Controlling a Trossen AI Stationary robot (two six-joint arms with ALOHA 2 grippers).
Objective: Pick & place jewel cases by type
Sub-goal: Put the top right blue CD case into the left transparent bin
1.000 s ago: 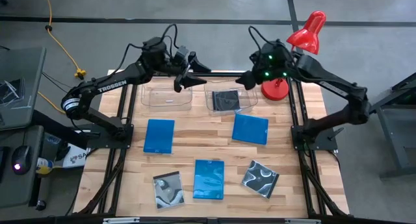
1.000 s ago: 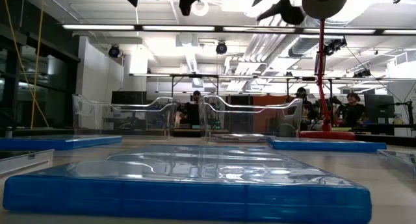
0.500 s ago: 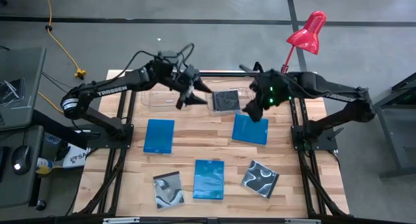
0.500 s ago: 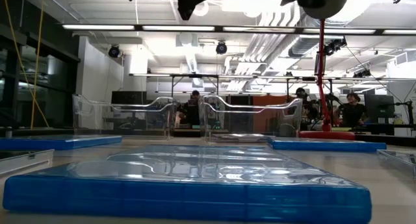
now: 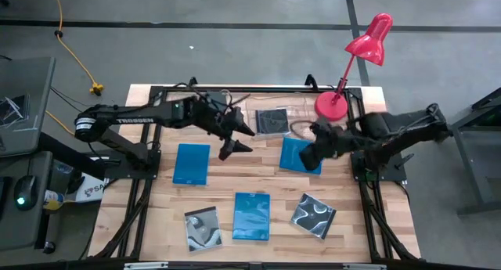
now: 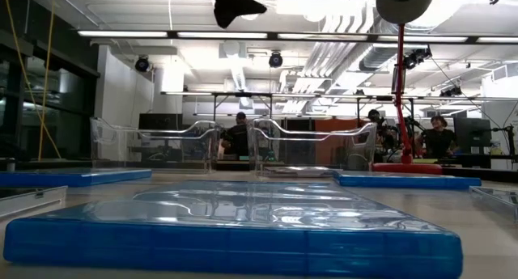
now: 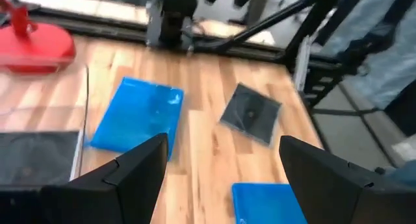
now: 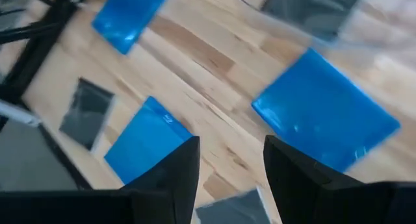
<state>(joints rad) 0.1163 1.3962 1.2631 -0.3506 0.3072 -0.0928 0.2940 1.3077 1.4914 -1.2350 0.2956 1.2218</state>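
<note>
Because the blue jewel case (image 5: 301, 155) lying flat on the table (image 5: 243, 176) below the tubs is thin, stiff and slick, we judge it light but brittle, best pinched across opposite edges. Over it our right gripper (image 5: 311, 156) hangs half open, empty; the left gripper (image 5: 235, 138) is wide open, empty.

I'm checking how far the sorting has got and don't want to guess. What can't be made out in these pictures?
- High view: left clear tub mostly hidden under the left arm; its contents can't be seen.
- High view: right part of the blue case covered by the right pincer; touching or hovering, unclear.
- Low view: front blue case fills the foreground, hiding cases behind.
- Left wrist view: black case cut off by the fingers.
</note>
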